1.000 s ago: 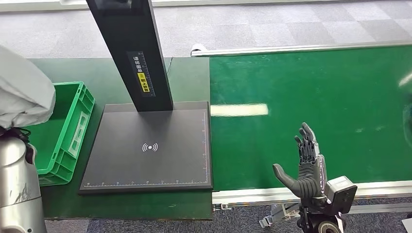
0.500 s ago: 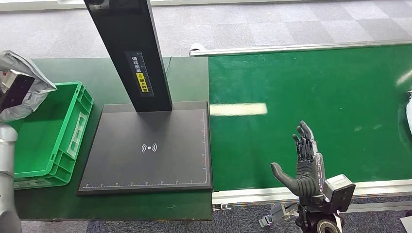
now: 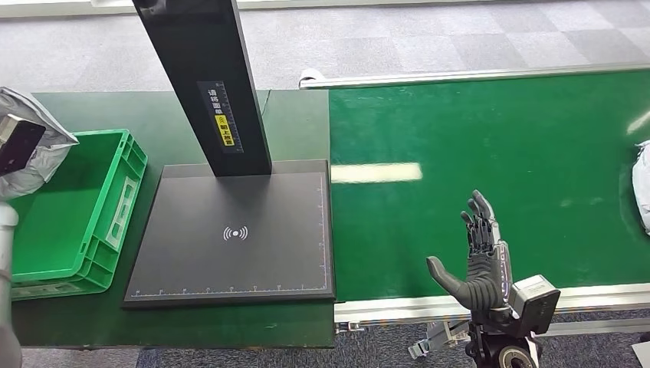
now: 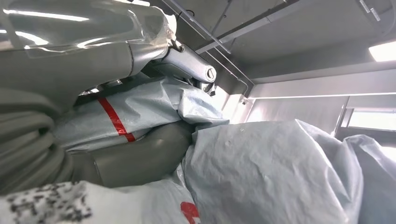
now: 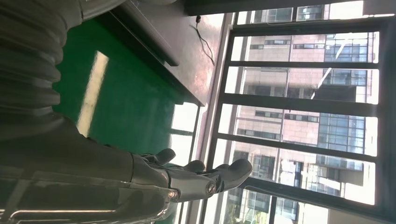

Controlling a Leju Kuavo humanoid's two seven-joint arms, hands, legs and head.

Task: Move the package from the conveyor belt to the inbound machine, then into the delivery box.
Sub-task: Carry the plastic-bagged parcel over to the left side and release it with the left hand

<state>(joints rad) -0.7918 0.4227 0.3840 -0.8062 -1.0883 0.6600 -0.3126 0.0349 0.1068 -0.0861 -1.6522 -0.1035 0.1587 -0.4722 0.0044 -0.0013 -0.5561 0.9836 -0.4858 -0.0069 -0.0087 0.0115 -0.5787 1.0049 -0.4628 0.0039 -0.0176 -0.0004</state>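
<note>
A grey plastic package (image 3: 38, 157) with a red stripe hangs above the far left end of the green delivery box (image 3: 115, 222). My left hand (image 4: 135, 158) grips it, with the thumb pressed into the crumpled wrap (image 4: 280, 177). The black inbound machine (image 3: 238, 230) lies bare between the box and the green conveyor belt (image 3: 490, 146). A second grey package (image 3: 642, 188) lies on the belt at the right edge. My right hand (image 3: 479, 257) stands upright over the belt's near edge, fingers apart and holding nothing; the fingers (image 5: 205, 179) also show in the right wrist view.
The machine's black post (image 3: 207, 84) rises from the back of the plate, standing upright. A dark green table (image 3: 299, 123) carries the box and the machine. The belt's metal rail (image 3: 460, 303) runs along its near edge, and grey carpet lies beyond.
My left arm has swung the package away to the left, over the box's far end. The second package has come further into view on the belt at the right. My right hand has barely moved.
</note>
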